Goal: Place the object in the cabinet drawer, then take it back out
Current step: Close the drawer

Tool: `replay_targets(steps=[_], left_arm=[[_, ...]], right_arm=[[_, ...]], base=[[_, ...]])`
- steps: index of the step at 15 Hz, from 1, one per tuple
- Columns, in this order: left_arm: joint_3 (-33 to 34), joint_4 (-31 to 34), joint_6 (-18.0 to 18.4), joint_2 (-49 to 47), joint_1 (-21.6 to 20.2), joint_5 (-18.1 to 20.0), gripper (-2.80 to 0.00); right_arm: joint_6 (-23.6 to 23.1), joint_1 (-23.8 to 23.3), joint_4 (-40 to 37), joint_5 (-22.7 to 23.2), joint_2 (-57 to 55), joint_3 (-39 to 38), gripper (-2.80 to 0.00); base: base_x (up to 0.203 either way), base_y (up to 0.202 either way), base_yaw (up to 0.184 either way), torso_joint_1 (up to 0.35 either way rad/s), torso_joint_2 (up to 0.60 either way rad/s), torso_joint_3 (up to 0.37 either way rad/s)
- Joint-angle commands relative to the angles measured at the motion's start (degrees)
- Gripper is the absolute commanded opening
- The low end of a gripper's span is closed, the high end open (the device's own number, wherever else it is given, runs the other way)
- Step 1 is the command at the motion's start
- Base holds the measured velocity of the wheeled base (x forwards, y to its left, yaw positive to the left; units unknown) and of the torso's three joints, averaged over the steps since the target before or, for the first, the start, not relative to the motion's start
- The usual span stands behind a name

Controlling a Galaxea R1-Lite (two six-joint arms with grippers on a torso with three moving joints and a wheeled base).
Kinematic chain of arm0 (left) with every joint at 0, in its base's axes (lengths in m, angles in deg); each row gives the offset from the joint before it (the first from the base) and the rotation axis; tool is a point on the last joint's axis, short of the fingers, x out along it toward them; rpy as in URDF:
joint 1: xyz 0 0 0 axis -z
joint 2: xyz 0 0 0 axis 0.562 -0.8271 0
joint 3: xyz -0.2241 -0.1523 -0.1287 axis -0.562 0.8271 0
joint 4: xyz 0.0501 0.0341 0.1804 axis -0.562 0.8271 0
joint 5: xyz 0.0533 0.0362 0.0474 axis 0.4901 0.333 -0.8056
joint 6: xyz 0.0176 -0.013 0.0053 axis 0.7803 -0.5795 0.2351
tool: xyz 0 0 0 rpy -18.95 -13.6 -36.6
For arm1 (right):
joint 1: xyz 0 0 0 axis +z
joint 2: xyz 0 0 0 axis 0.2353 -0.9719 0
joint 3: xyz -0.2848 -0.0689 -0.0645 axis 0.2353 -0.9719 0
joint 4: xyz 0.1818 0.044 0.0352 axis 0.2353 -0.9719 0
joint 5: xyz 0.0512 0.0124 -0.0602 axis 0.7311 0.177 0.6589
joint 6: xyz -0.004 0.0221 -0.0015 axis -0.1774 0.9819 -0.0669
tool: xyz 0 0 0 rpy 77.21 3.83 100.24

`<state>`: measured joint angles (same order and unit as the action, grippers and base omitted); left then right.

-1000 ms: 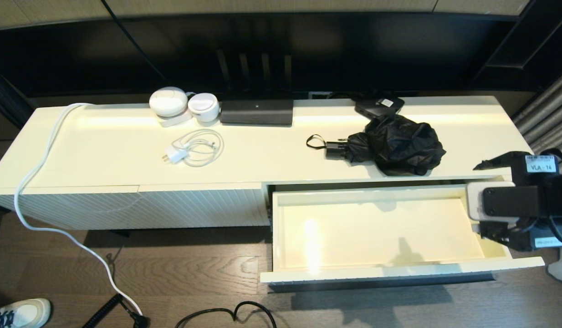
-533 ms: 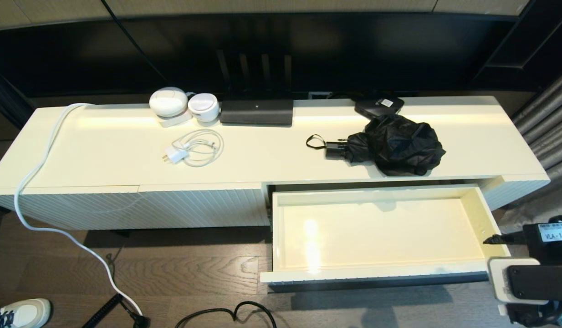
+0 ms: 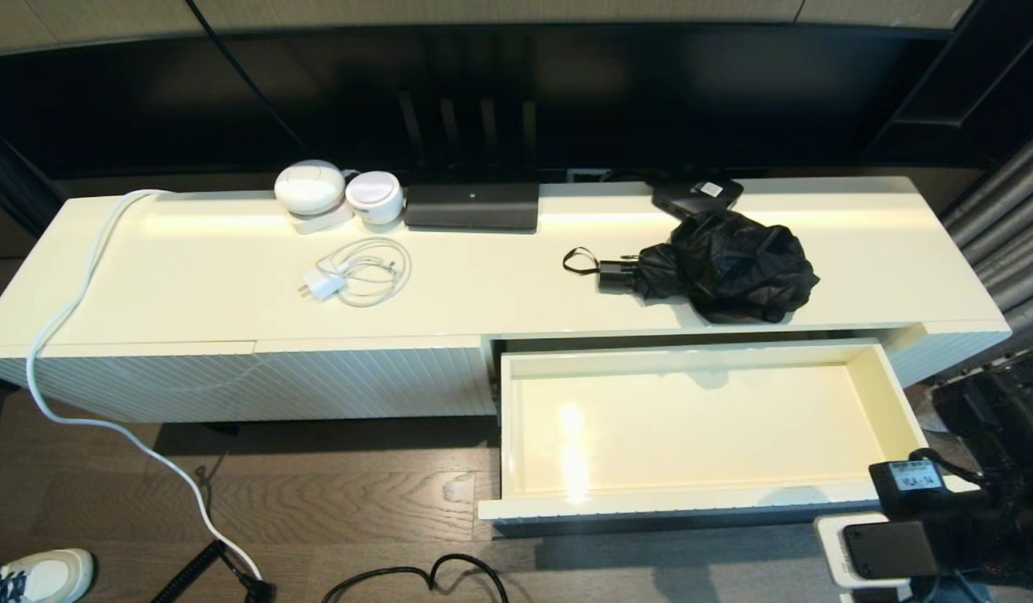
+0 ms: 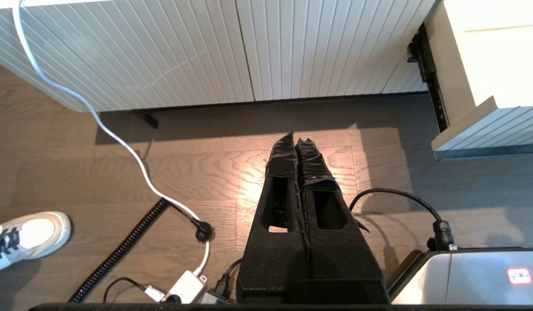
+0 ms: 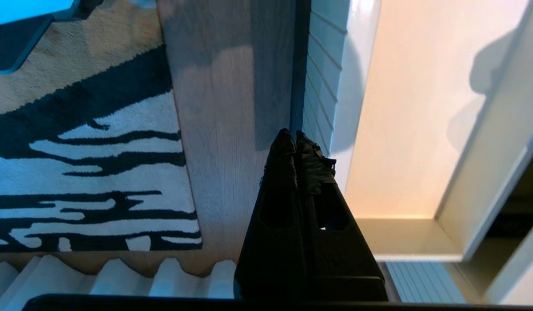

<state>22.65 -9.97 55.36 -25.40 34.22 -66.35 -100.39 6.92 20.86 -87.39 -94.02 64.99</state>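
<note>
Currently: black umbrella (image 3: 717,266), canopy loose and bunched, short handle and wrist loop pointing frame-left, lying right of center on cabinet top (image 3: 190,268). Drawer (image 3: 901,394) below, pulled open. Right gripper (image 5: 294,140) lower right, jaws pressed together, holding nothing. Left gripper (image 4: 294,140) parked, likewise closed.

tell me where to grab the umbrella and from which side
Grip the short handle of the umbrella, coming down from above. It is rigid and narrow and points toward the robot's left, clear of the bunched canopy, which would probably slip or snag.
</note>
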Motion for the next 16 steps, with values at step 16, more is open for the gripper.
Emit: replay_targets(steps=[16], left_arm=[[0.0,0.0,0.0,0.1,0.0,0.0,-2.80]], right_arm=[[2.9,5.8,20.5,0.3,-16.3,-2.4,-2.80]], base=[[0.000,0.000,0.000,0.000,0.00,0.000]])
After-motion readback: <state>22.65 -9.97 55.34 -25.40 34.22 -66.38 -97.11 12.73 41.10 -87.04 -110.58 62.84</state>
